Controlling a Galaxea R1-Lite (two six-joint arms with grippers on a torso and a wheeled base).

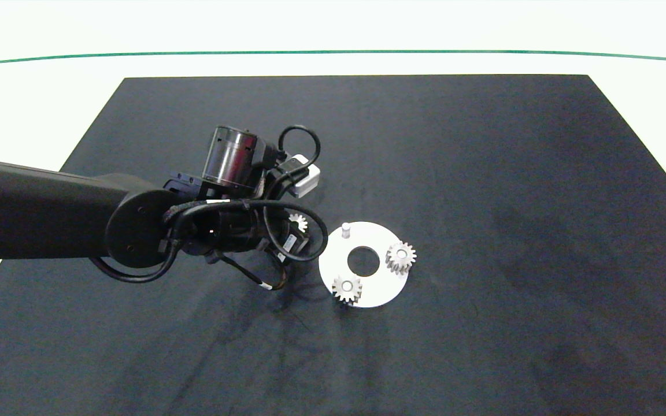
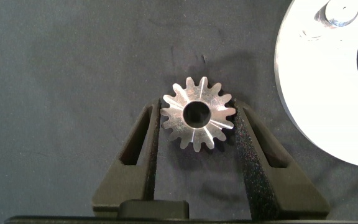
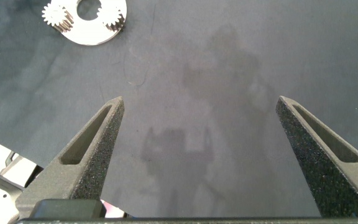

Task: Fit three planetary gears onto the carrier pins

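Leftmost, left gripper (image 2: pixel 197 121) low over the dark mat (image 1: pixel 483 173), pinching the third gear (image 2: pixel 197 120) just beside the white disc (image 1: pixel 388 237). Further right, one bare pin (image 1: pixel 345 230), two gears (image 1: pixel 400 257) seated. Out of the head view, right gripper (image 3: pixel 199 106), fingers spread wide.

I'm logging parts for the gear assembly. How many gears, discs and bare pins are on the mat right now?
Gears: 3, two on the disc, one between the left pincer's fingers
Disc: 1
Bare pins: 1
Total: 5
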